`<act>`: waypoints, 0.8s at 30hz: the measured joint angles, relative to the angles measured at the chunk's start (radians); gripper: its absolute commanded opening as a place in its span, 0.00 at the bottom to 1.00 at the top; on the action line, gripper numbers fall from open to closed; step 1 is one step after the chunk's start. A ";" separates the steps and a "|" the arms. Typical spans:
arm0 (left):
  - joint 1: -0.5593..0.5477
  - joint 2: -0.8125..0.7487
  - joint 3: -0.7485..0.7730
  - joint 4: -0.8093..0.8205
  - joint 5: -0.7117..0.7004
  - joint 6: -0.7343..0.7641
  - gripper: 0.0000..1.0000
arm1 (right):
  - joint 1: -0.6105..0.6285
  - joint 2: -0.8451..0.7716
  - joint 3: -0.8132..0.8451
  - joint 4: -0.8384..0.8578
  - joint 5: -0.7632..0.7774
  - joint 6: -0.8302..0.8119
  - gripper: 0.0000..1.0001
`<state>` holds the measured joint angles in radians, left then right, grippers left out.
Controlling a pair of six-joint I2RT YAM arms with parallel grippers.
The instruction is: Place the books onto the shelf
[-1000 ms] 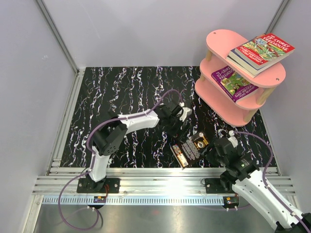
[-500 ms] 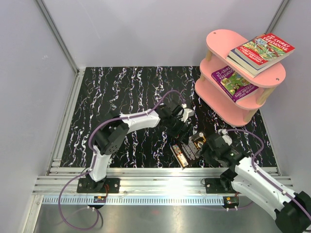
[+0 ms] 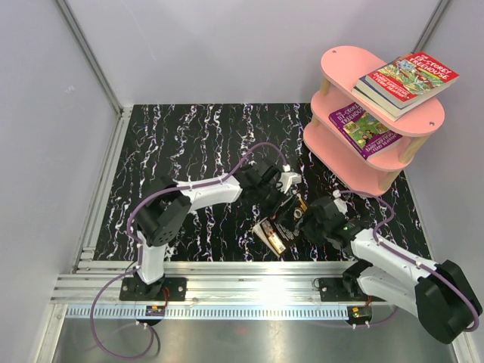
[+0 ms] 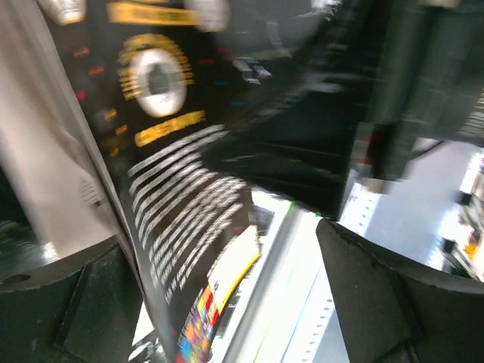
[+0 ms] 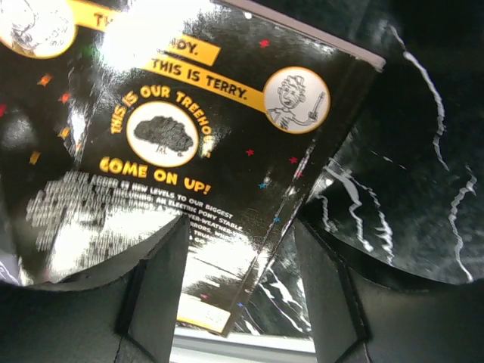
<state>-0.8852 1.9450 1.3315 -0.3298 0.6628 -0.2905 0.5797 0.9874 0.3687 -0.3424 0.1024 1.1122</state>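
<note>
With the left gripper (image 4: 227, 249) jaws wide open and the right gripper (image 5: 238, 249) jaws half open, both empty, they apparently tip the black Treehouse book (image 5: 189, 136) off the tabletop (image 3: 189, 136).

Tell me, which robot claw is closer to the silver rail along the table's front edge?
Right. The right gripper is at the black book's right edge, a little beyond the rail; the left gripper is at the book's far edge, farther back.

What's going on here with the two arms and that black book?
Both arms are at the black book on the table. The left gripper and the right gripper stand open around it, neither clearly holding it. The pink shelf already carries a red book on top and a purple book on its middle tier.
</note>
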 measured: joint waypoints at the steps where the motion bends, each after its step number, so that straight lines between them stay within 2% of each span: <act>1: -0.003 -0.003 -0.006 0.012 0.021 -0.005 0.89 | 0.000 0.005 0.000 0.014 0.000 0.000 0.65; 3: -0.007 -0.012 -0.018 0.037 0.051 -0.014 0.88 | 0.000 0.006 -0.003 0.024 0.001 0.000 0.65; 5: -0.008 -0.020 -0.026 0.048 0.074 -0.021 0.83 | 0.000 0.005 -0.005 0.029 0.001 0.000 0.65; 10: -0.008 -0.024 -0.027 0.048 0.077 -0.022 0.56 | 0.000 -0.012 -0.013 0.034 0.001 0.000 0.64; 12: -0.008 -0.023 -0.027 0.039 0.061 -0.018 0.50 | 0.000 -0.035 -0.021 0.023 0.001 0.000 0.64; 15: -0.008 -0.006 -0.027 0.032 0.042 -0.018 0.35 | 0.000 -0.093 -0.037 -0.016 0.006 0.002 0.64; 17: -0.008 0.019 -0.027 0.034 0.034 -0.024 0.21 | 0.000 -0.141 -0.042 -0.055 0.011 0.002 0.65; 18: -0.009 0.035 -0.027 0.034 0.030 -0.026 0.06 | 0.000 -0.165 -0.042 -0.074 0.013 0.001 0.65; 19: -0.009 0.051 -0.027 0.035 0.027 -0.032 0.00 | 0.000 -0.184 -0.043 -0.092 0.014 0.001 0.66; 24: -0.010 0.082 -0.027 0.061 0.043 -0.051 0.00 | 0.000 -0.349 -0.049 -0.164 0.021 0.002 0.75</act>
<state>-0.8951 2.0266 1.3041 -0.2684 0.7059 -0.3412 0.5800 0.6384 0.3195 -0.5064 0.1234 1.1145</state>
